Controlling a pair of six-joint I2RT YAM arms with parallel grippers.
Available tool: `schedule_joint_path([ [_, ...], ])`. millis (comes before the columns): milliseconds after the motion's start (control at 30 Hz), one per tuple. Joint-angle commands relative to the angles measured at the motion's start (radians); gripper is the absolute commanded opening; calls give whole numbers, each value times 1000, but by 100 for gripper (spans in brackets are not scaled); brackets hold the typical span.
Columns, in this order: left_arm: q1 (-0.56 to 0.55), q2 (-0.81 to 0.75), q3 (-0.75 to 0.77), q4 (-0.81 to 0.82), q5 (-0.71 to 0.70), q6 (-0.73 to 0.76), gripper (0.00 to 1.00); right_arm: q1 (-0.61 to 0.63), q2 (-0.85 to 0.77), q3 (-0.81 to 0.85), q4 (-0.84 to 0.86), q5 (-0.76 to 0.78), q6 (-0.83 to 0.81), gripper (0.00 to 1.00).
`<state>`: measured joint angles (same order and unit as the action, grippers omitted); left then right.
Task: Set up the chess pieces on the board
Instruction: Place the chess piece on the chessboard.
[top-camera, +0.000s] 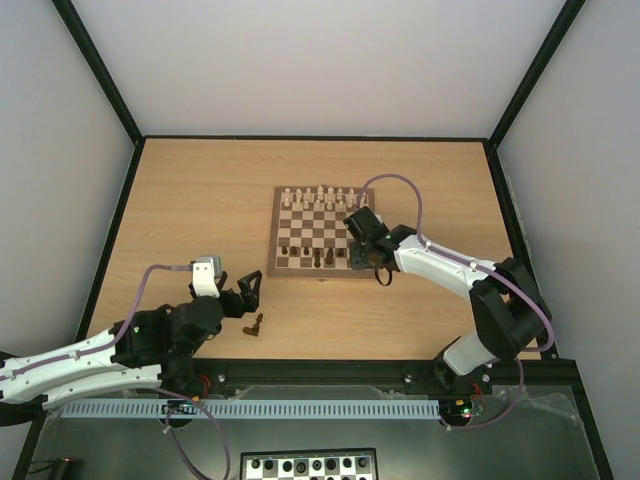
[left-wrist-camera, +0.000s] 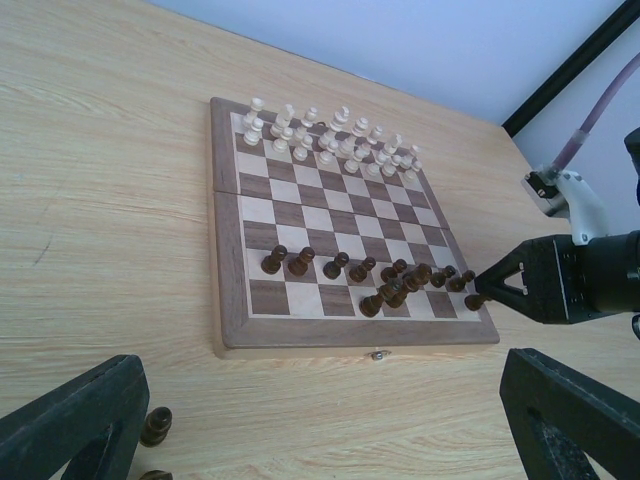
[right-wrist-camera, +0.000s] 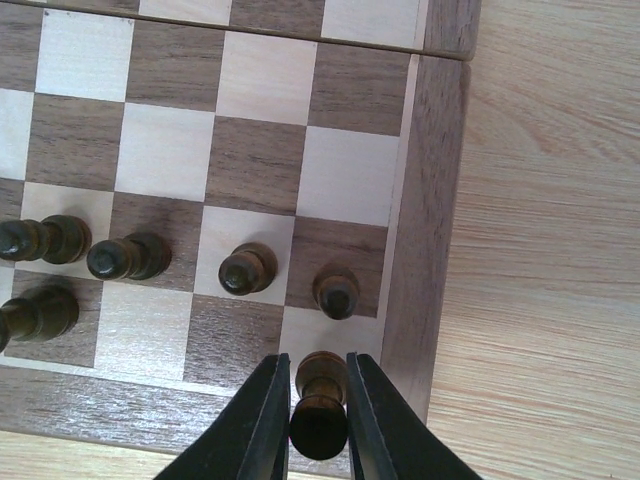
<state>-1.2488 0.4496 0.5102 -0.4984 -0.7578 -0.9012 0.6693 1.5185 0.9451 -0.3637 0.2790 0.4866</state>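
Dark chess pieces: most standing on the near two rows of the board, one gripped by the right fingers over its near right corner square, at least two left on the worktop by the wide-open left fingers, seemingly well past halfway.

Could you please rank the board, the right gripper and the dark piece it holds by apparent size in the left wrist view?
1. board
2. right gripper
3. dark piece
The gaps are plain; nearness changes nothing.
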Motion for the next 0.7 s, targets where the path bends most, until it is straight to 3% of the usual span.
schedule_joint_path([
  [0, 7, -5, -3, 8, -8, 9, 99, -11, 18, -14, -2, 5, -3, 18],
  [467, 7, -6, -1, 6, -11, 10, 100, -12, 12, -17, -5, -3, 1, 25],
  [600, 6, -5, -2, 7, -13, 12, 99, -12, -59, -10, -25, 48, 13, 35],
  [667, 7, -4, -1, 8, -15, 13, 99, -13, -113, -8, -29, 72, 18, 50],
])
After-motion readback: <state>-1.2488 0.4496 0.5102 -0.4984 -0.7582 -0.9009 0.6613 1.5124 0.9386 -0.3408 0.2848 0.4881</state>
